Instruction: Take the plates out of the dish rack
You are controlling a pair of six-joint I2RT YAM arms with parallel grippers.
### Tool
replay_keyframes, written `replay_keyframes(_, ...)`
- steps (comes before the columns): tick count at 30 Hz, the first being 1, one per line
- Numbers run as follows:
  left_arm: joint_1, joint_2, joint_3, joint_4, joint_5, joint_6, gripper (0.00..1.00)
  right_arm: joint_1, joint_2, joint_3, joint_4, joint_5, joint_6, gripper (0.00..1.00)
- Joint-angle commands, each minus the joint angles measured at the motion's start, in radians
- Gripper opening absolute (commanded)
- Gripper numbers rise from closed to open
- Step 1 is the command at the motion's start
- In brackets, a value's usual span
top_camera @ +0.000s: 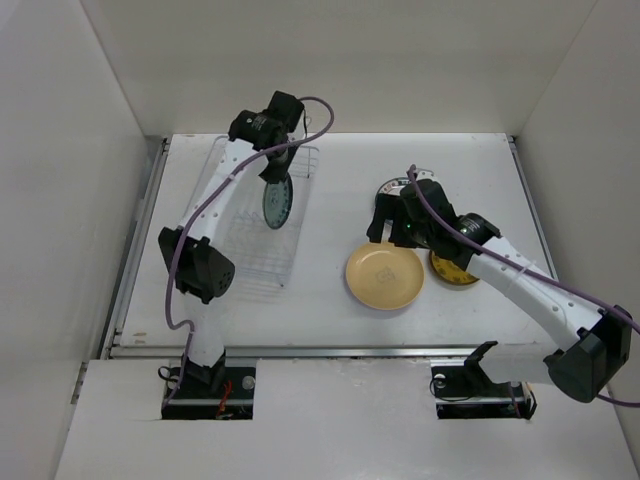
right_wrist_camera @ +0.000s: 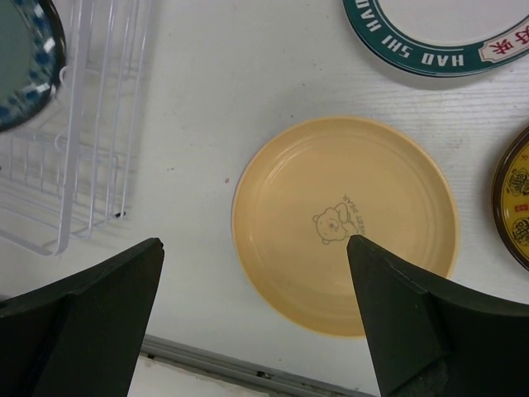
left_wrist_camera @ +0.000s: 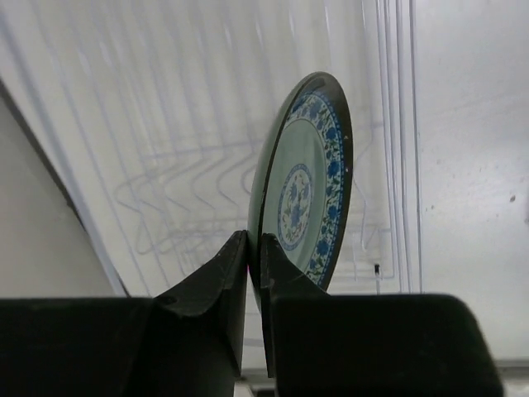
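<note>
Three plates lie flat on the table (top_camera: 340,160) to the right of the dish rack (top_camera: 262,225), so I judge the job well past halfway. Nearest to me is the yellow plate (right_wrist_camera: 343,223), just right of the rack's near corner. The right gripper (right_wrist_camera: 254,248) hangs over it with its fingers spread wide and nothing between them. Right of the yellow plate and further from the rack sits the brown-gold plate (right_wrist_camera: 517,198), partly under the right arm. Beyond those two, level with the rack's far half, is the white plate with the dark teal rim (right_wrist_camera: 446,33). Over the far half of the rack is the teal patterned plate (left_wrist_camera: 306,190), the only one I can find there. The left gripper (left_wrist_camera: 254,248) has its fingers drawn narrow, pinching the plate's rim at the edge closest to the wrist camera. The plate stands on edge, nearly upright. From above its long axis runs along the rack's length, near to far, and its patterned face is turned toward the right side of the rack, where the other plates lie. I cannot tell whether its lower rim has cleared the wires. What is left, as I read it, is carrying this plate out and laying it flat right of the rack.
</note>
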Motion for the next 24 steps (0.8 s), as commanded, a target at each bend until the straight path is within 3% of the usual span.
replay_keyframes(1, -0.002, -0.174, 0.071, 0.093, -0.046, -0.034, 0.0, -0.006, -0.013, 0.051, 0.055, -0.059, -0.053, 0.99)
replay_keyframes(4, -0.002, -0.26, 0.06, 0.157, -0.089, -0.045, 0.0, -0.006, -0.004, 0.039, 0.153, -0.202, -0.104, 0.99)
replay_keyframes(6, -0.002, -0.303, 0.029, 0.212, -0.022, -0.045, 0.0, -0.006, 0.008, 0.029, 0.224, -0.312, -0.142, 0.99)
replay_keyframes(10, 0.007, -0.35, -0.015, 0.227, 0.222, -0.082, 0.0, -0.006, 0.045, 0.017, 0.447, -0.411, -0.162, 1.0)
replay_keyframes(19, 0.092, -0.308, -0.12, 0.19, 0.719, -0.114, 0.0, -0.121, 0.045, -0.024, 0.684, -0.567, -0.026, 1.0)
replay_keyframes(24, 0.092, -0.308, -0.13, 0.2, 0.81, -0.114, 0.0, -0.142, 0.117, -0.053, 0.783, -0.698, 0.051, 0.97)
